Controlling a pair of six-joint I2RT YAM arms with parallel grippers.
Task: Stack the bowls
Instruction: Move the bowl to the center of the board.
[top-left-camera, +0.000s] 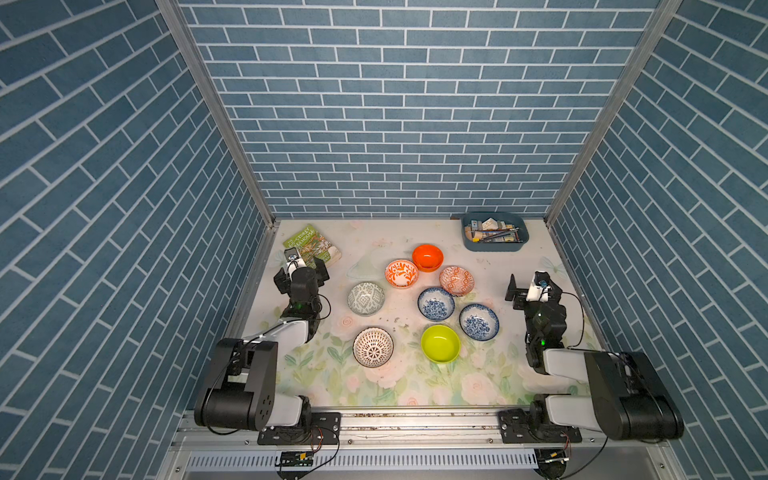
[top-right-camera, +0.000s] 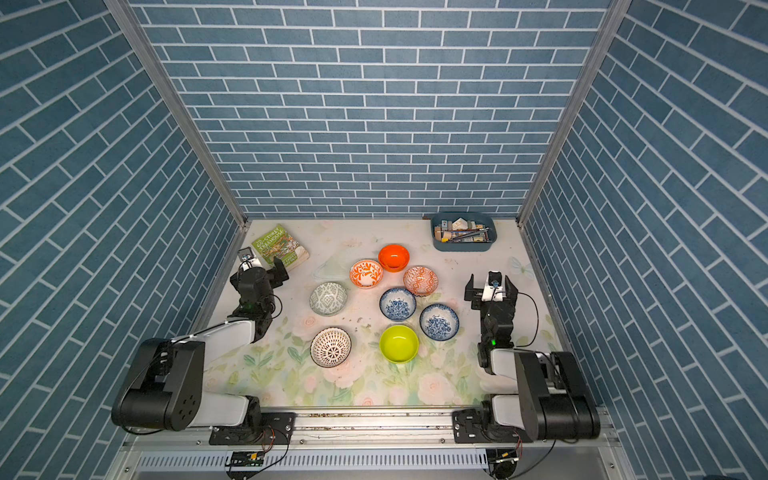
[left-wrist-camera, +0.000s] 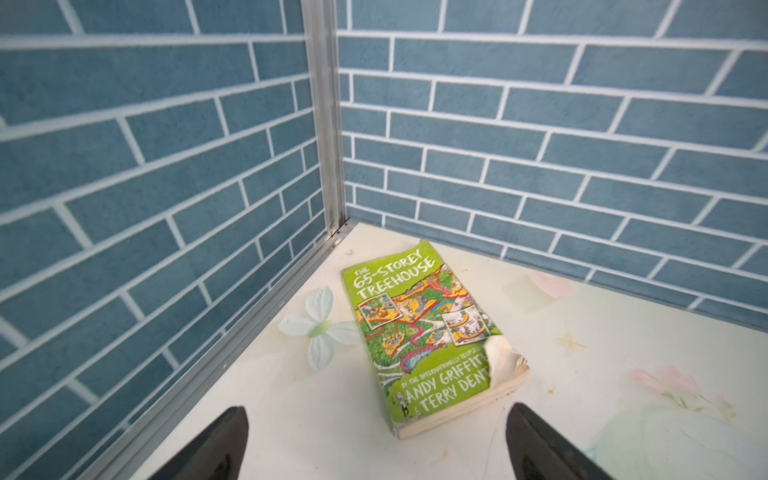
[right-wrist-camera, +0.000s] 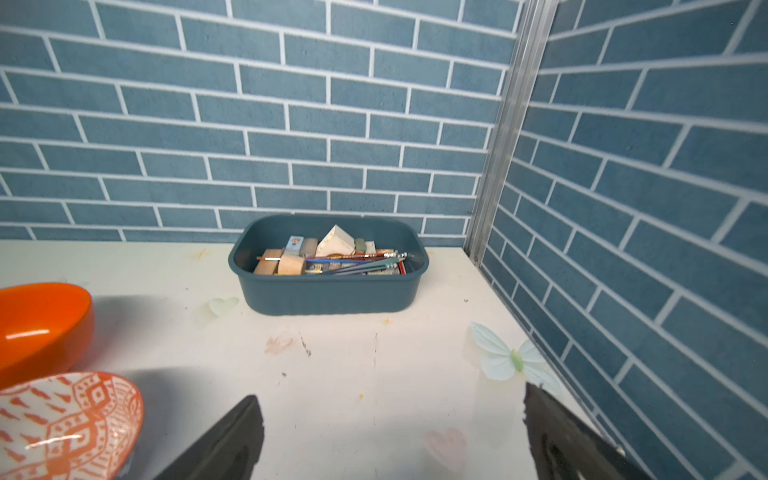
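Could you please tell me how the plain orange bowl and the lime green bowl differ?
The plain orange bowl is glossy orange; the lime green bowl is yellow-green. The orange one is the bowl farthest from the robot; the green one is among the nearest. Both are unpatterned, upright, empty and unstacked.

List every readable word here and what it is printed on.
"THE 65-STOREY TREEHOUSE": book cover.
"BY THE INTERNATIONALLY BESTSELL": same cover, torn end.
"ANDY GRIFFITH": same, torn end.
"TERRY DENT": same, torn end.
Tray items: labels too small to read.
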